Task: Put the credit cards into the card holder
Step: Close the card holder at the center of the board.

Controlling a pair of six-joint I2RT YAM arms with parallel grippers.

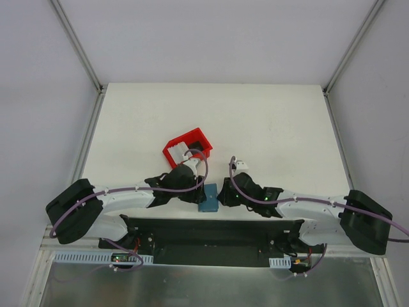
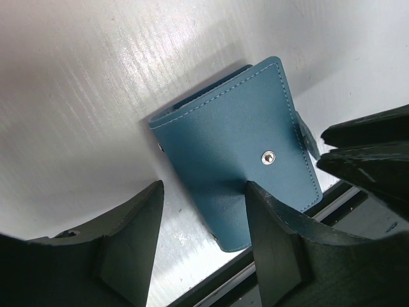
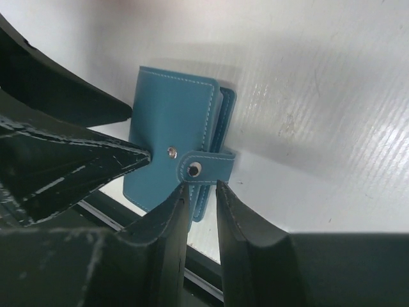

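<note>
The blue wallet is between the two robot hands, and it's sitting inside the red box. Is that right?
Not quite. The blue wallet does sit between the left gripper and the right gripper, but it is not inside the red box. It lies on the white table by the near edge, and the red box stands farther back. The top external view shows this.

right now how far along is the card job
Done: the clasp tab of the teal-blue folding wallet looks unsnapped. In hand: the left end effector and right end effector flank the wallet, neither visibly gripping. Left: open it and load the white cards, seemingly in the red plastic bin.
</note>
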